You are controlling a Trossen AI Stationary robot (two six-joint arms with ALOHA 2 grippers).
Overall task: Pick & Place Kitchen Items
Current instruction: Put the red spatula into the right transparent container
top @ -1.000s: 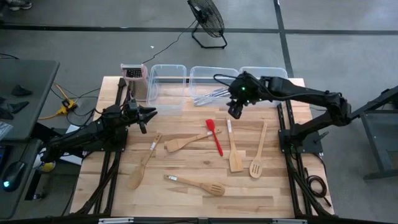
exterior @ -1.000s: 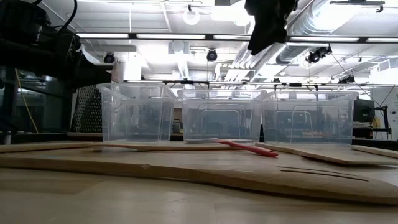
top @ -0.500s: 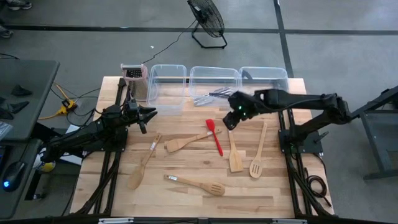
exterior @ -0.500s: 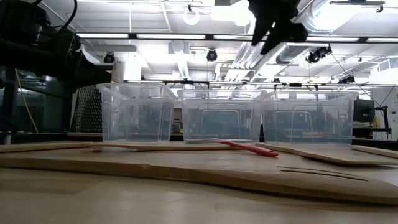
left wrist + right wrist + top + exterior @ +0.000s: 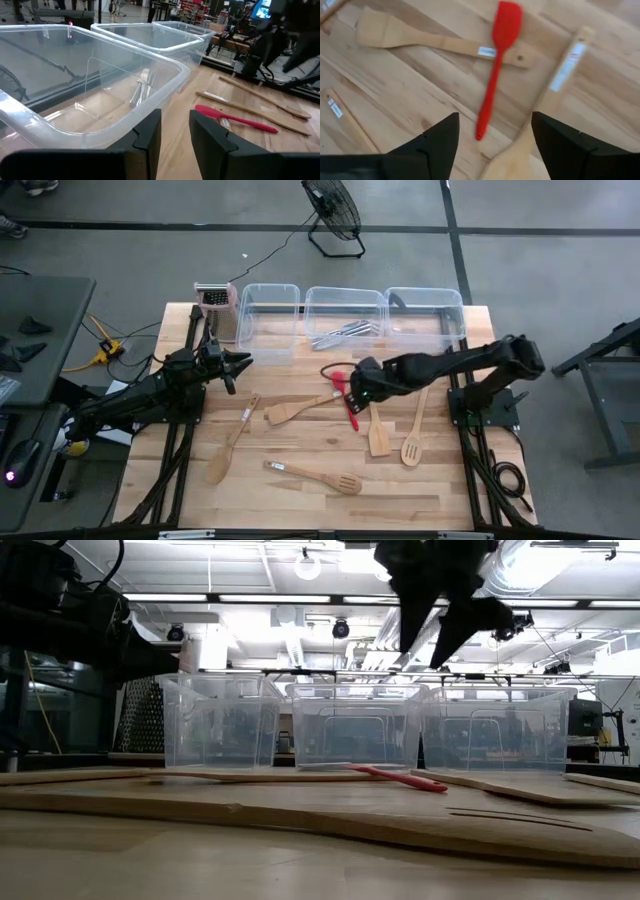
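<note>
While the left gripper (image 5: 240, 367) waits narrowly parted, the right gripper (image 5: 492, 132) hangs wide, apparently above the red spatula (image 5: 496, 65).

You have a red spatula (image 5: 347, 402) lying flat at table centre, its blade toward twelve o'clock. Wooden utensils lie flat around it: a spatula (image 5: 300, 408) at nine o'clock, a spoon (image 5: 230, 442) farther that way, two at three o'clock, one at six. Metal cutlery (image 5: 340, 333) rests in the middle tub.
</note>
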